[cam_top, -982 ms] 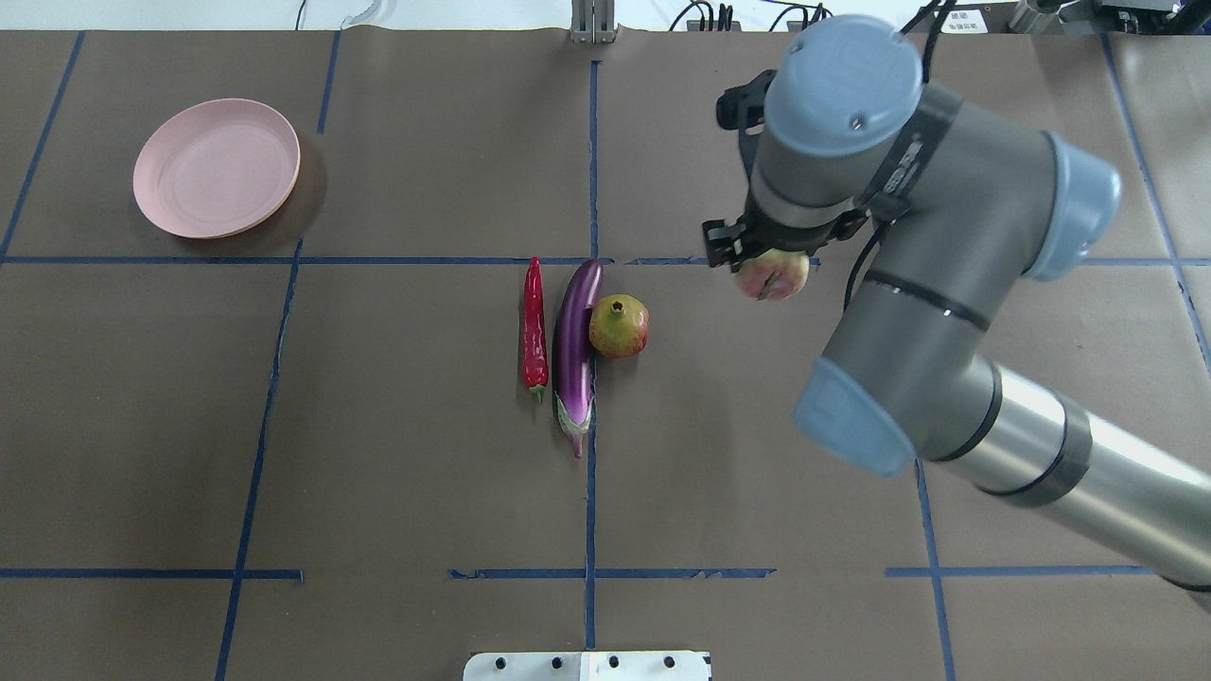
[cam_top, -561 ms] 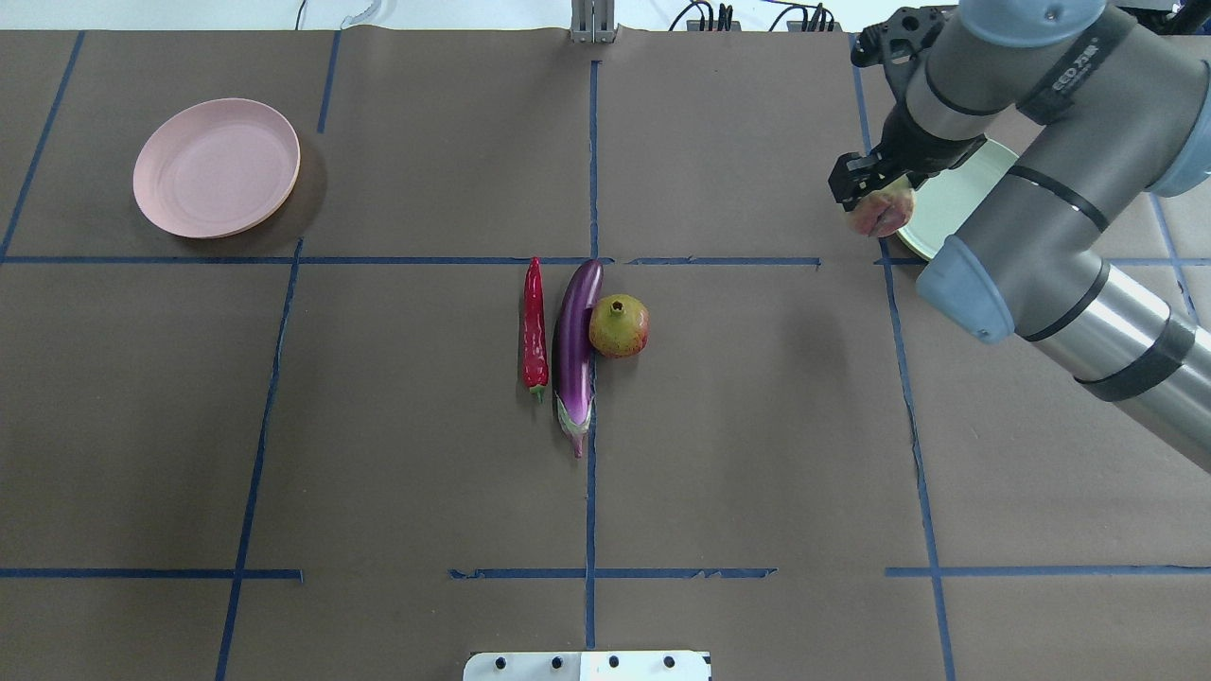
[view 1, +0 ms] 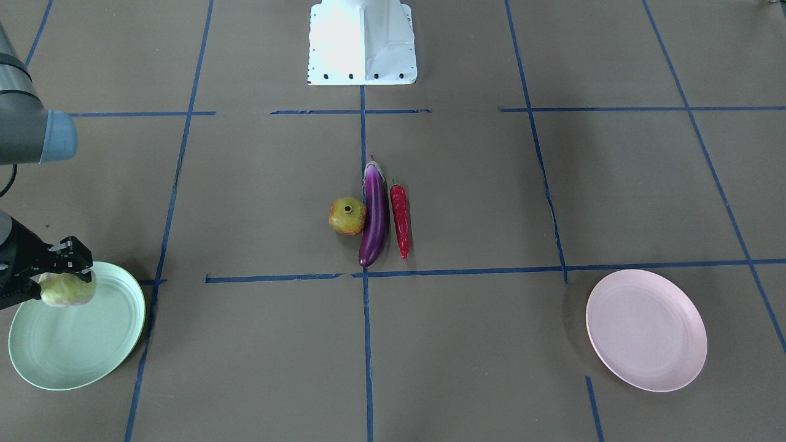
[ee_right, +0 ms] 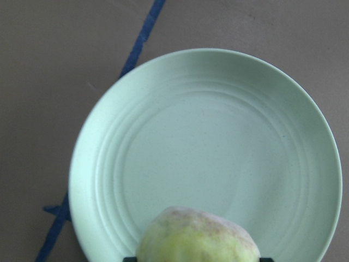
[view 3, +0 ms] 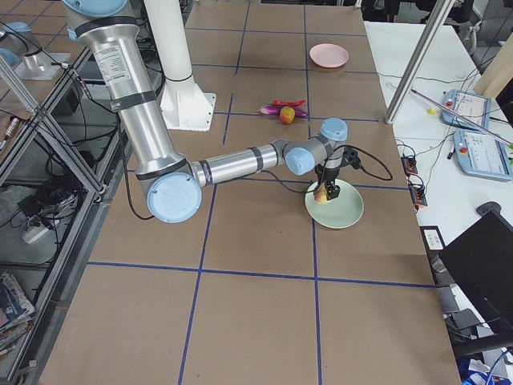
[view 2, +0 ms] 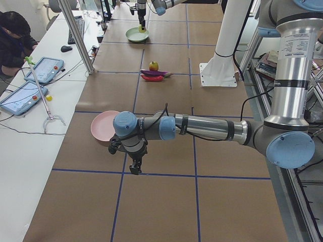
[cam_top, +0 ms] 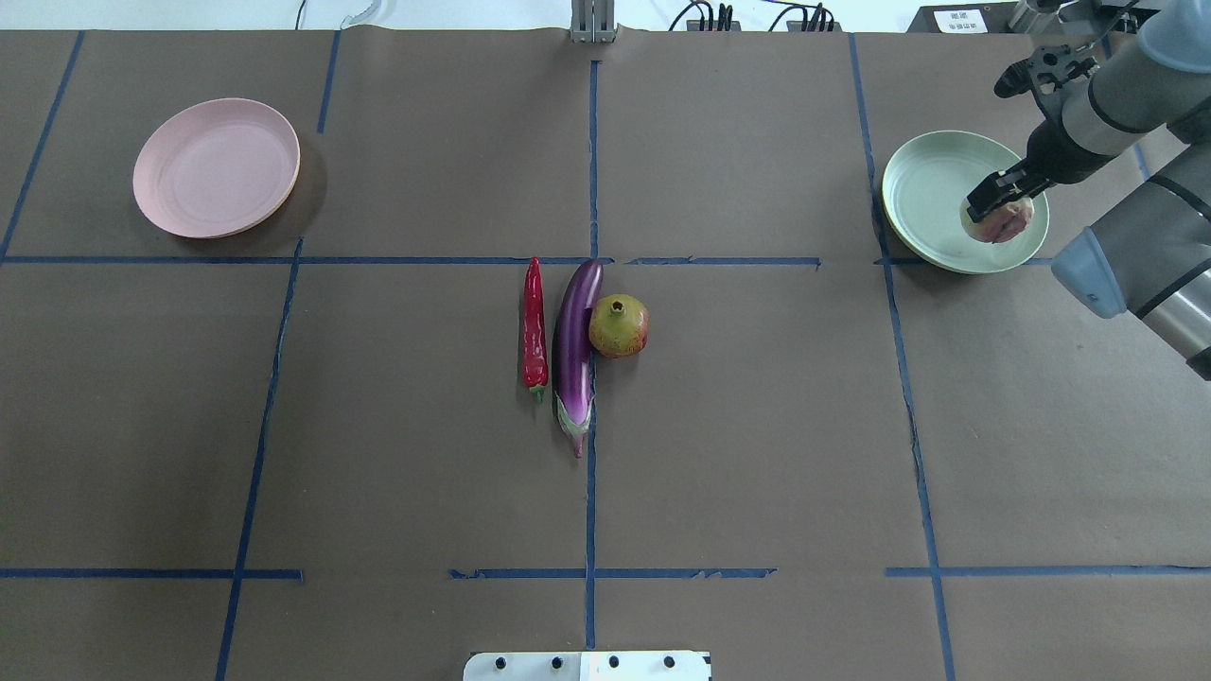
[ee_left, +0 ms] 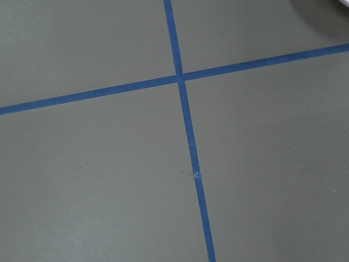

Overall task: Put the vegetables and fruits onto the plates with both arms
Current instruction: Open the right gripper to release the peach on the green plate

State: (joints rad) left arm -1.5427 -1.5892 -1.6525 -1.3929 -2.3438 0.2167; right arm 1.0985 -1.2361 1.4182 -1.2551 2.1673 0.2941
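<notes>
My right gripper (cam_top: 998,210) is shut on the pale green-white lumpy ball (cam_top: 1007,225) and holds it over the near-right part of the mint green plate (cam_top: 932,189). The right wrist view shows the ball (ee_right: 199,240) just above that plate (ee_right: 218,125). The purple eggplant (cam_top: 575,350), the red chili (cam_top: 535,326) and the pomegranate-like fruit (cam_top: 619,325) lie side by side at the table's middle. The pink plate (cam_top: 216,168) is bare at the far left. My left gripper (view 2: 135,170) shows only in the exterior left view, low beside the pink plate (view 2: 101,128); I cannot tell whether it is open.
Blue tape lines divide the brown table cover. The white robot base block (view 1: 362,40) stands at the robot's side of the table. An operator (view 2: 12,38) sits at a side desk with tablets. The left wrist view shows only a tape crossing (ee_left: 180,76).
My right arm has swung to the right and away with the pale ball, from near the table's middle to over the mint green plate. The other items have not moved.
</notes>
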